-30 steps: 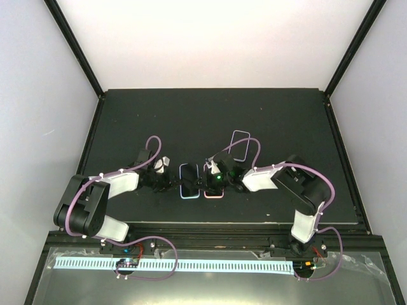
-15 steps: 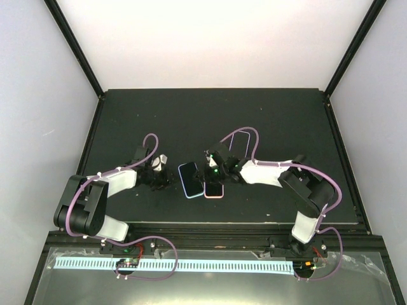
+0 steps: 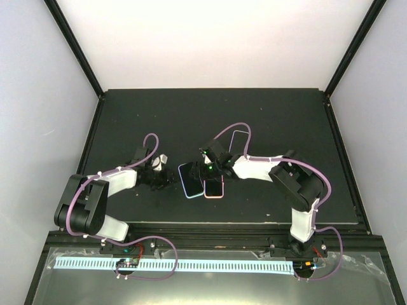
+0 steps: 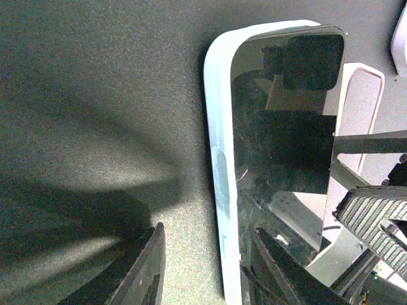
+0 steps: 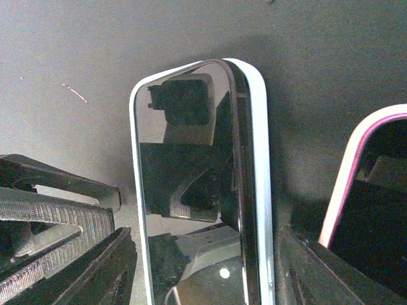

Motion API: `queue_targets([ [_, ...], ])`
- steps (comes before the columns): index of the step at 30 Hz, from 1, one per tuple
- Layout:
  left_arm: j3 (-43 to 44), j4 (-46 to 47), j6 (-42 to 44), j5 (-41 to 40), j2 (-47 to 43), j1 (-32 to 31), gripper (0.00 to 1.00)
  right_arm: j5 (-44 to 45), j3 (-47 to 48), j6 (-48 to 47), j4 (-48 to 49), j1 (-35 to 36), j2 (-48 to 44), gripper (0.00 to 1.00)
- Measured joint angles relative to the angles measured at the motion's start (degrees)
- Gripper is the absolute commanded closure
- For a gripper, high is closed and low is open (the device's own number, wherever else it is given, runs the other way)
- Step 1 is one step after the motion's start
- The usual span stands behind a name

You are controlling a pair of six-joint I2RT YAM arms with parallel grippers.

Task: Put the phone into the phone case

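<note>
The black phone lies screen up in the pale blue phone case at the table's middle, turned slightly askew. In the right wrist view the phone shows a dark side edge above the case rim on the right. My right gripper stands open astride the phone's end, with a gap on each side. My left gripper is open too. One of its fingers is over the screen and the other is on the mat, with the case's long edge between them.
A second phone in a pink-rimmed case lies right beside the blue one, close to my right finger. An empty clear case sits farther back to the right. The dark mat ends at black rails at the sides and front.
My right gripper has slid left from above the pink-cased phone onto the blue-cased one and opened wider. The blue case has turned a little. My left jaws have parted slightly.
</note>
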Motion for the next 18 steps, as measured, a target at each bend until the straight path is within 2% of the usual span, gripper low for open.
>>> queue_targets([
  [18, -0.66, 2.89, 0.61, 0.7, 2.27, 0.24, 0.82, -9.29, -1.09, 4.83, 10.16, -0.66, 3.72, 0.36],
])
